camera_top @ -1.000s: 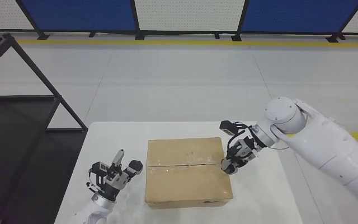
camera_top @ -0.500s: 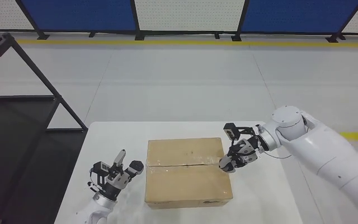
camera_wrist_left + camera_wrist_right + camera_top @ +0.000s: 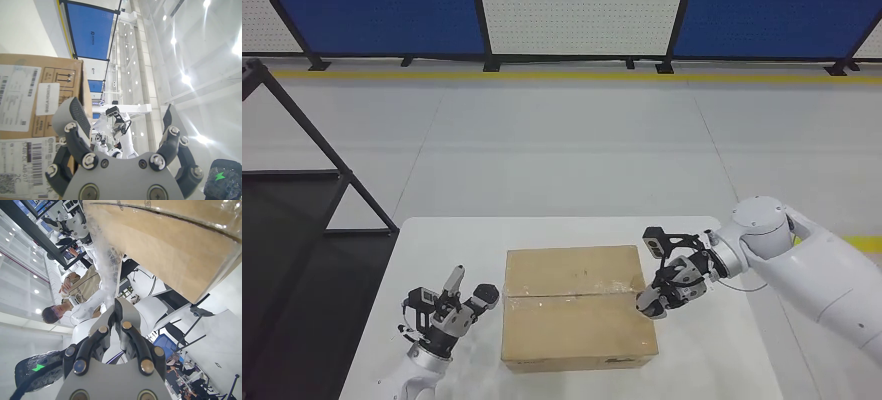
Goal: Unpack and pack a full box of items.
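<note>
The box is sitting shut at the middle of the surface, its top flaps lying flat and meeting along the seam. The right arm's fingers are pinching closed on a strip of clear tape at the box's 3 o'clock edge, where the seam ends, and the crinkled strip is running from them back to the cardboard. The left arm's fingers are standing spread wide, gripping nothing, just beside the box's 9 o'clock side. By my reading the task is barely beginning: the tape is only partly coming away, while opening the flaps, lifting the items out and packing them back are all remaining. What is lying inside is hidden.
</note>
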Motion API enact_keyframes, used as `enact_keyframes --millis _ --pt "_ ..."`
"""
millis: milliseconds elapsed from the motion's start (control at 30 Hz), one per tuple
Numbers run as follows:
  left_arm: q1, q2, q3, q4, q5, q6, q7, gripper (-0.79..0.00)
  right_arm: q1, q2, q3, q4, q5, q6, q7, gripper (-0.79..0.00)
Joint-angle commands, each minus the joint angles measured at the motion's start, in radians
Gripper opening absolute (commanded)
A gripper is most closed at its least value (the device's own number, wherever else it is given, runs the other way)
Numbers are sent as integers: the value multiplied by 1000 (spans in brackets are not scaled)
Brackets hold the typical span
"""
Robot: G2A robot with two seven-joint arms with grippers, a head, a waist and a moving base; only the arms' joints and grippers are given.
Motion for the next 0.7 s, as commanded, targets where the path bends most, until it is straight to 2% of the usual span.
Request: enact_keyframes --millis 0,100,267,433,667 --pt "5 -1 -4 -18 -33 -11 -12 0 -3 8 0 -8 3 0 0 -785" --pt "13 0 -2 -47 -57 8 -35 0 -7 23 0 -28 4 6 -6 -785" --pt "-13 0 33 -61 53 46 -13 0 -8 25 0 -30 2 9 -9 -785" --pt "-55 -3 93 -53 180 79 28 0 -8 25 0 -30 2 9 -9 -785" --pt "-83 -9 136 -29 232 80 66 0 -15 25 2 -36 3 5 -22 -785"
